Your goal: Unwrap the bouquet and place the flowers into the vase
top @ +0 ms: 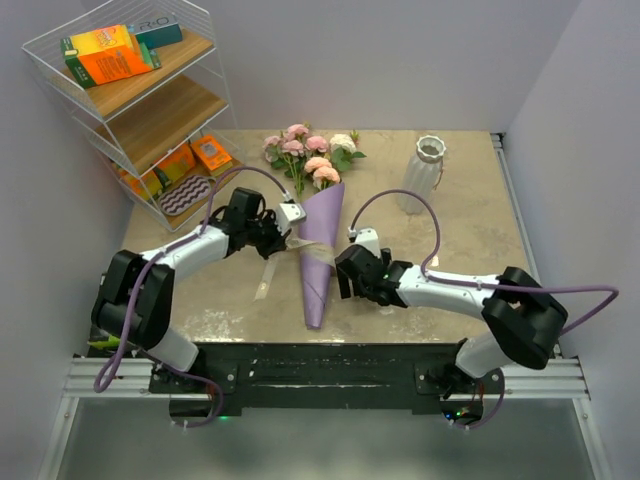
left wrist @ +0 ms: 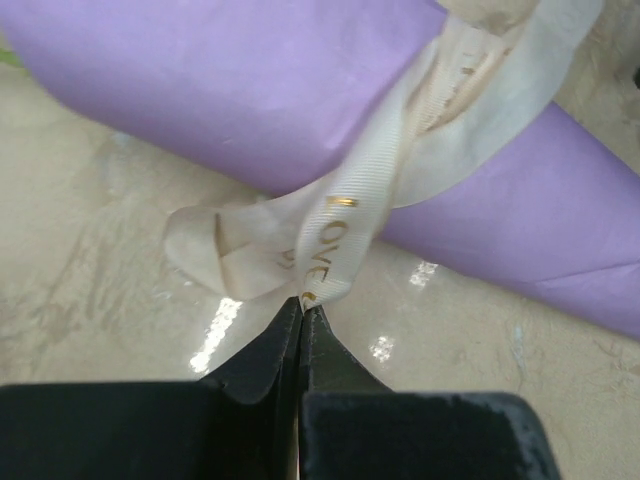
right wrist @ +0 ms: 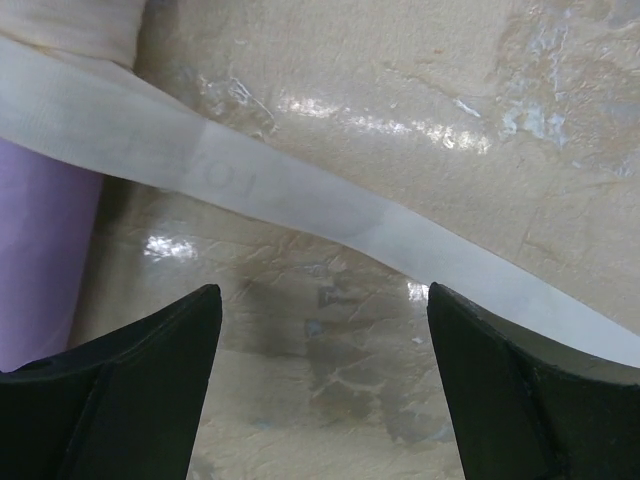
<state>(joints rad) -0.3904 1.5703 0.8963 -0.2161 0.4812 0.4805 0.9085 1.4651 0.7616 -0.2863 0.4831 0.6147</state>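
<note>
- The bouquet [top: 322,250] lies flat mid-table, its flowers [top: 305,155] toward the far edge. The vase [top: 422,172] stands upright well off to its right, and nothing is unwrapped yet.
- Left gripper [left wrist: 302,308]: jaws together, pinching only the very edge of the ribbon [left wrist: 340,215]. So thin a bite may slip free under a pull.
- If the knot binds rather than slides, a pull would likely drag the whole light bouquet across the table [top: 450,280] instead of untying it.
- Right gripper [right wrist: 325,300]: jaws apart, with the ribbon's other tail lying across the gap — unheld. Closing off-line would miss it, leaving nothing to brace the bouquet.
</note>
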